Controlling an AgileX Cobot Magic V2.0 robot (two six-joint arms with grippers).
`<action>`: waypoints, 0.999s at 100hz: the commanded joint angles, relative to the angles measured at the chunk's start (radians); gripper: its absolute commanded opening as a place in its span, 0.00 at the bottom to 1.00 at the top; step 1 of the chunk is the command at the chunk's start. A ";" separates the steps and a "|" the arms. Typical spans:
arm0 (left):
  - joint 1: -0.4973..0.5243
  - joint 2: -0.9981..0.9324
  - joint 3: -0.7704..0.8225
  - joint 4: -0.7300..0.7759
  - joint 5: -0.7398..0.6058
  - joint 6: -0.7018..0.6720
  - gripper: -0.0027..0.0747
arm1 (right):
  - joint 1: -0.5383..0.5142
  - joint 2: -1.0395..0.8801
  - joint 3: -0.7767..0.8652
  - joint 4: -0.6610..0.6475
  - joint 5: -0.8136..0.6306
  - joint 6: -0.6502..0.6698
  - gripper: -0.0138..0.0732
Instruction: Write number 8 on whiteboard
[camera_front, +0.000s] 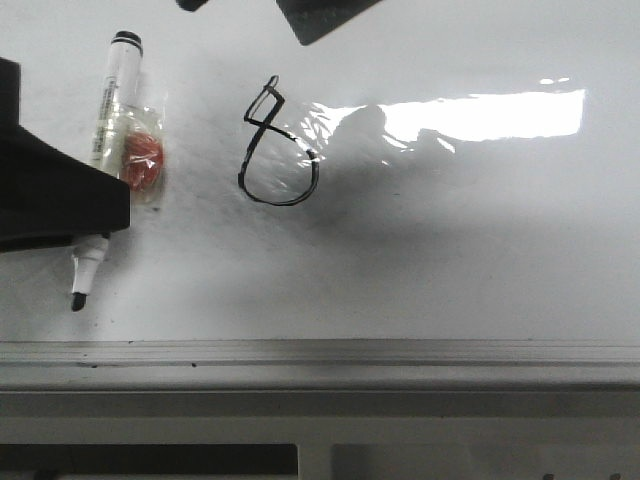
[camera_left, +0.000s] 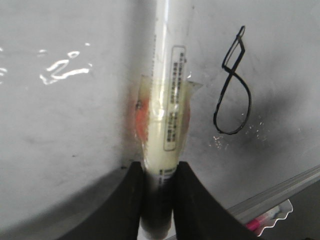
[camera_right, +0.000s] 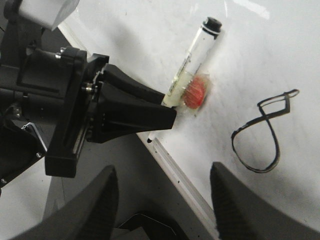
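The 8 (camera_front: 272, 150) is drawn in thin black line on the whiteboard (camera_front: 480, 260), a little left of the board's middle in the front view, with a small angular upper loop and a larger rounded lower loop that is closed. A bright glare on wrinkled film lies just to its right. To the left of the figure, well apart from it, lies the marker (camera_front: 112, 120), a white barrel with a black end cap (its black tip (camera_front: 78, 298) points toward the board's near grey frame (camera_front: 320, 352)). A piece of clear tape with a red-orange patch (camera_front: 143, 165) is stuck to the barrel's side. The left gripper (camera_left: 158, 200) is closed on the marker, its black fingers (camera_left: 192, 200) pressed against either side of the barrel near the tip end. The right gripper (camera_right: 162, 200) hangs above the frame edge with its jaws wide and nothing between them.
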 joint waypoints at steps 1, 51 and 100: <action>0.002 -0.008 -0.029 -0.003 -0.073 -0.009 0.31 | -0.005 -0.018 -0.025 0.016 -0.051 0.001 0.56; 0.002 -0.075 -0.029 0.000 -0.076 0.023 0.50 | -0.005 -0.080 -0.019 -0.055 -0.067 0.001 0.21; 0.002 -0.563 0.081 0.030 -0.078 0.317 0.01 | -0.005 -0.579 0.450 -0.235 -0.441 0.002 0.09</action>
